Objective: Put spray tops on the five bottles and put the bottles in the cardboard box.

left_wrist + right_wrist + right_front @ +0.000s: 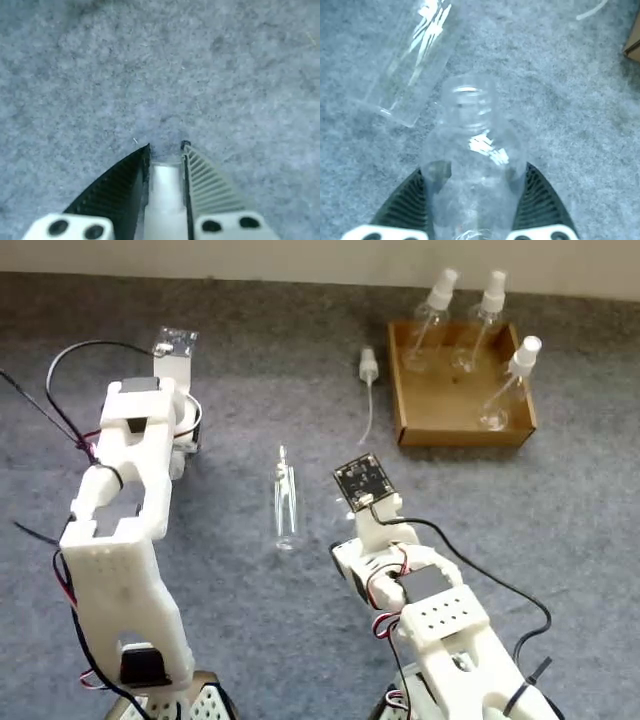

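High view: three capped bottles stand in the cardboard box. A loose spray top and a lying bottle rest on the grey mat outside it.

Left wrist view: the left gripper pinches a white piece (probably a spray top).

Right wrist view: the right gripper clamps an uncapped bottle.

By my judgement, two bottles are not yet capped or boxed.

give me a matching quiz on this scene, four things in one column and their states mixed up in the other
Things:
1 right end effector
2 left end effector
3 cardboard box
4 loose spray top

States:
A holds three capped bottles
B lies on the table
C shut on a clear bottle
D shut on a white piece

Pairs: 1-C, 2-D, 3-A, 4-B
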